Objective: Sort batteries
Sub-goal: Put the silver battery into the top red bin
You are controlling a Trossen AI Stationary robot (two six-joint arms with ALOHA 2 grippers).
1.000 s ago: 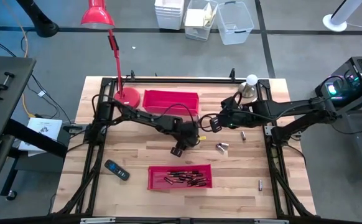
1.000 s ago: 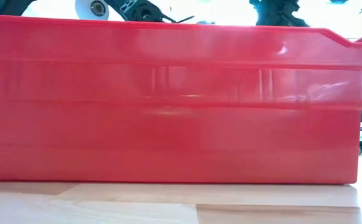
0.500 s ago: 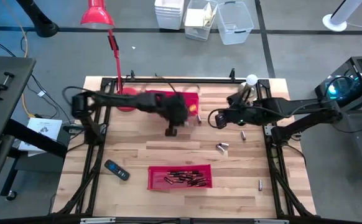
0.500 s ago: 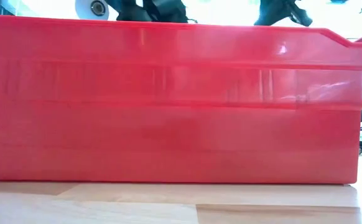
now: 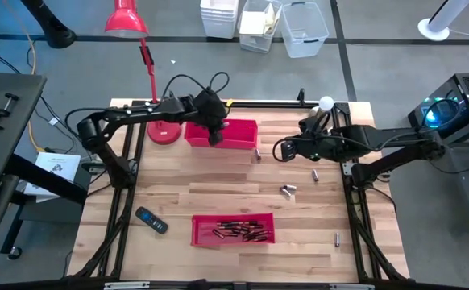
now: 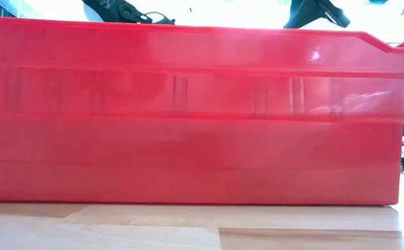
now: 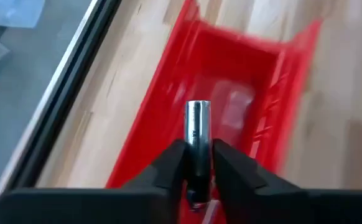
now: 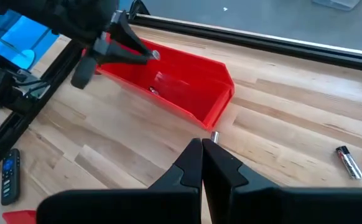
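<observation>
left gripper (image 7: 198, 163) is pinching one silver battery (image 7: 198, 134) and has swung over the far red tray (image 5: 238, 129), so a drop is coming. right gripper (image 8: 203, 163) is waiting shut nearby. more batteries (image 5: 288, 190) are lying on the tabletop (image 5: 170, 193).

Left arm: extended along the table's far edge, elbow bent. Left gripper (image 7: 198, 163): pointed downward, fingers (image 7: 170, 168) clamped on a silvery battery (image 7: 198, 130). Right arm: reaching in from the right. Right gripper (image 8: 202, 163): fingers pressed together, empty, high over the table.
</observation>
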